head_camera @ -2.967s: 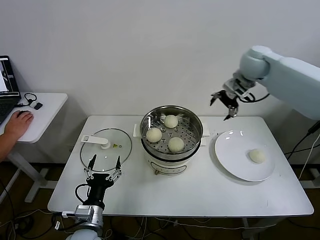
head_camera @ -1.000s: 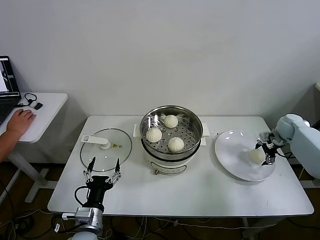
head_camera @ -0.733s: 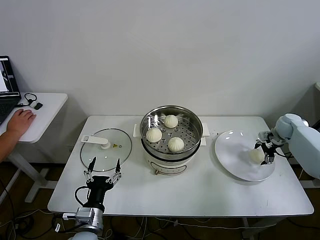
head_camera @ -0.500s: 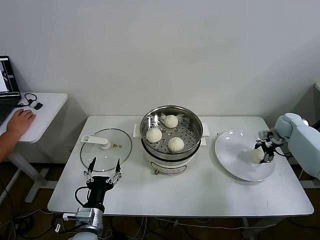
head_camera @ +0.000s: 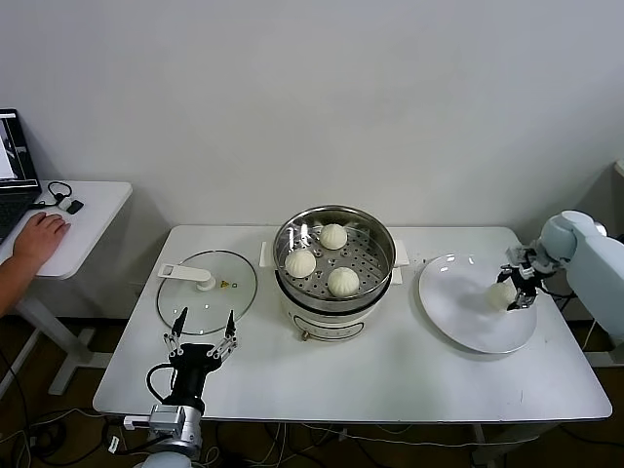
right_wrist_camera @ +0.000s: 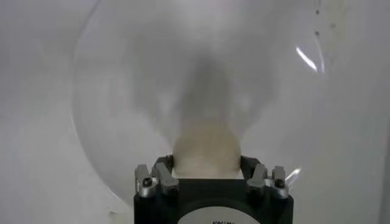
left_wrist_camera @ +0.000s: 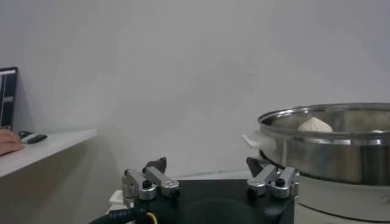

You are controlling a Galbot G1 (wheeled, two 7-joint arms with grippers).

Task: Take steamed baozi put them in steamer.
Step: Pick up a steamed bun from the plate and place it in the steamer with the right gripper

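R tool [head_camera: 514,289] is clamped on the last baozi [head_camera: 501,295], over the far-right part of the white plate [head_camera: 458,307]. Right wrist view confirms: bun [right_wrist_camera: 206,151] wedged between both sets of fingers [right_wrist_camera: 159,175], plate [right_wrist_camera: 122,91] blurred beneath. Can't tell whether the bun has cleared the plate or is touching it.

L tool [head_camera: 202,336] parked near front-left edge of worktop [head_camera: 409,375], just in front of the glass lid [head_camera: 207,291], jaws apart, nothing in them. Leave it there.

Steamer [head_camera: 334,255] sits mid-worktop w/ three baozi in the basket: one at back [head_camera: 333,236], one at left [head_camera: 300,262], one at front [head_camera: 342,281]. Right-hand side of the perforated floor looks bare, so that's prob your drop spot.

How to do it well:
- Dough is soft. Don't squeeze harder; grip looks enough as is.
- Go straight up first, so the bun doesn't drag on the plate.
- Carry high enough to clear the steel rim [head_camera: 388,239] before you come across.
- Descend over the bare right side, clear of the front bun, so you don't crush it.
- Get low before you let go. A drop from height could roll it into the others.
- After release, pull up vertically so fingers don't knock a neighbour.
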